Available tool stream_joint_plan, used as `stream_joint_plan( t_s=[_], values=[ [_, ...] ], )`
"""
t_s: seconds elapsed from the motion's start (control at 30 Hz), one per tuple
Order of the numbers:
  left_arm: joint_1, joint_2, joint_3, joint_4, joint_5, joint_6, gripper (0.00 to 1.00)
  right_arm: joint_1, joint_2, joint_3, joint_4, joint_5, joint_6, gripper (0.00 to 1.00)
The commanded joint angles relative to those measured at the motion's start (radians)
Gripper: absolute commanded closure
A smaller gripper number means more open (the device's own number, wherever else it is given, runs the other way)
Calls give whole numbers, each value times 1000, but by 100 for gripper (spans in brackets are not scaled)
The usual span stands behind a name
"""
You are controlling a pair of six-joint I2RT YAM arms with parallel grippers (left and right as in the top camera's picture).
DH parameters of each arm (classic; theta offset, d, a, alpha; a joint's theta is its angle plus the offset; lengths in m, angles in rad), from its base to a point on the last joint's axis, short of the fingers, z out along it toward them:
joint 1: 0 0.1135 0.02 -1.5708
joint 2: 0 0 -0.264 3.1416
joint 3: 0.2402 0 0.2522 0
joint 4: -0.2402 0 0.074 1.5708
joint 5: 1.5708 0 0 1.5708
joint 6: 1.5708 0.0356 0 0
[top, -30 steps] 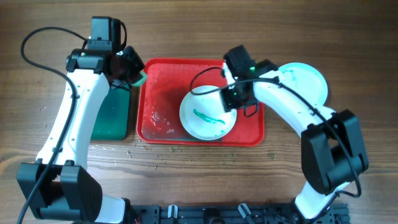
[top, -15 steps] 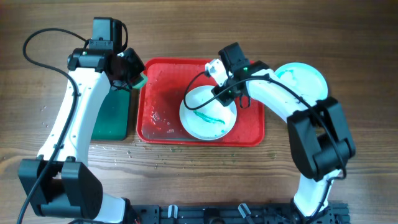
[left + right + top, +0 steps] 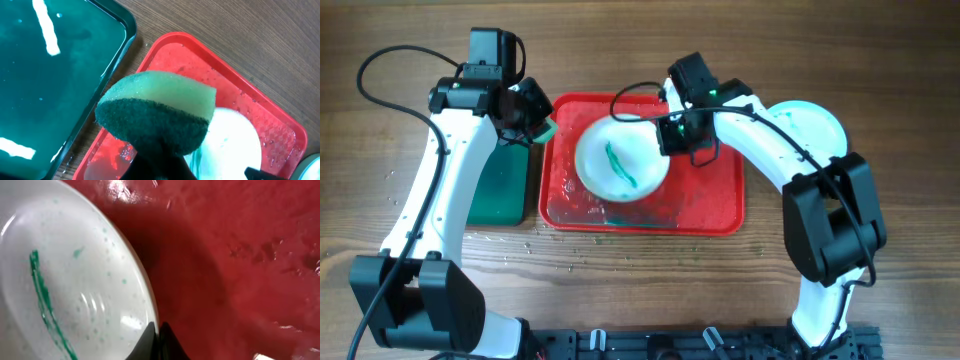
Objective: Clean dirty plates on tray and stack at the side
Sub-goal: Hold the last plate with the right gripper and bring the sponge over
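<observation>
Right arm (image 3: 760, 140) bent over the tray (image 3: 720, 200), jaws clamped on the plate (image 3: 620, 160); left jaws pinch the sponge (image 3: 160, 100).

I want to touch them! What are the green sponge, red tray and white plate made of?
The two-layer green sponge: probably soft foam backed with rough dark scouring fibre. The red rectangular tray: likely plastic, glossy highlights. The round white plate: smooth, shiny; plastic or ceramic, unclear.

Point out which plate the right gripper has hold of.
The green-streaked plate over the red tray, pinched at its rim by the right gripper. The teal-tinted plate lies off the tray to its right, ungripped.
</observation>
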Motion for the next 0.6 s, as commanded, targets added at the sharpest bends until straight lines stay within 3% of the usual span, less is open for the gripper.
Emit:
stream_joint_plan(
  t_s=[0.0,0.2,0.23,0.27,0.3,0.37,0.47,0.57],
  values=[
    [-3,10,-5,-9,19,-10,96,27,50,-29,31,2,270,96],
    [-8,10,-5,-22,20,-10,96,33,99,-32,42,39,339,94],
    [-12,10,-5,-22,19,-10,96,33,101,-32,47,38,325,82],
    [-20,11,-5,-22,19,-10,96,33,102,-32,58,40,291,55],
    [-30,13,-5,-21,19,-10,96,32,102,-32,77,42,251,49],
    [-43,17,-5,-11,15,-10,96,31,102,-32,122,42,184,50],
    [-57,25,-5,-7,0,-10,96,31,107,-32,159,46,161,67],
    [-70,40,-5,-8,0,-10,96,32,123,-32,140,40,169,69]
  ],
)
